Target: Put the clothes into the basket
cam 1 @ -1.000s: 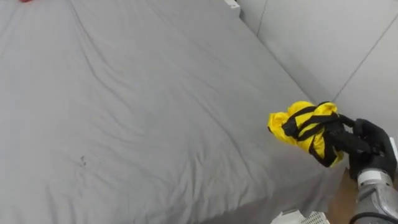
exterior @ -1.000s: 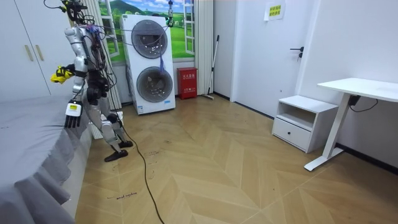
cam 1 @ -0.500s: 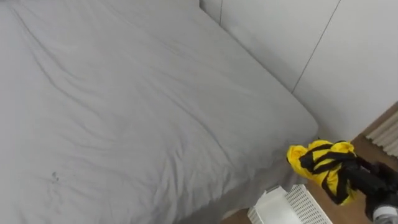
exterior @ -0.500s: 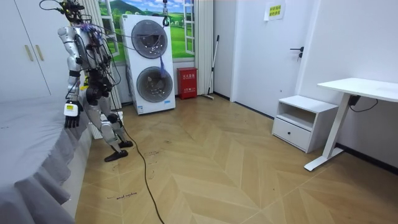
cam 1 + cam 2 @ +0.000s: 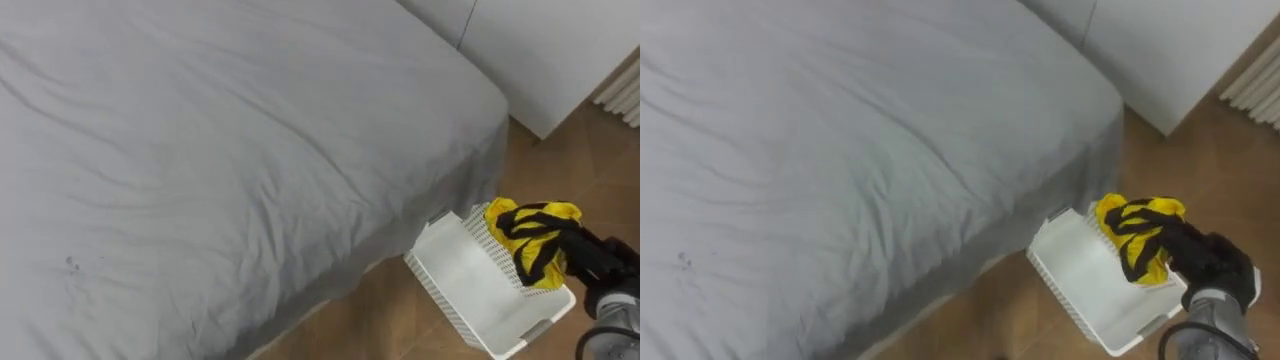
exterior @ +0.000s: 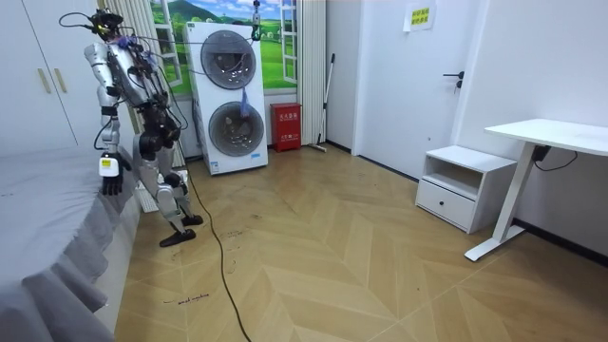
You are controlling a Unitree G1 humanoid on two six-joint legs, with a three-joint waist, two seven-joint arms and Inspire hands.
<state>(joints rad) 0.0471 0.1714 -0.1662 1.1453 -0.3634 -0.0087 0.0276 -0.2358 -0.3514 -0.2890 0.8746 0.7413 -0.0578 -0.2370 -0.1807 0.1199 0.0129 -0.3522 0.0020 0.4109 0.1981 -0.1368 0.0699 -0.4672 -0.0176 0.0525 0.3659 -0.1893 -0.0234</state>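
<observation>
While its right hand (image 5: pixel 598 262) is curling tight round a crumpled yellow garment (image 5: pixel 532 232) with black stripes, the bundle is hanging just above the white basket (image 5: pixel 465 285). The left hand (image 6: pixel 111 179) is dangling at the robot's side, too small to read.

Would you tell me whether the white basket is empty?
Empty: the basket shows a bare floor; the yellow garment is bunched in the right hand over its rim.
</observation>
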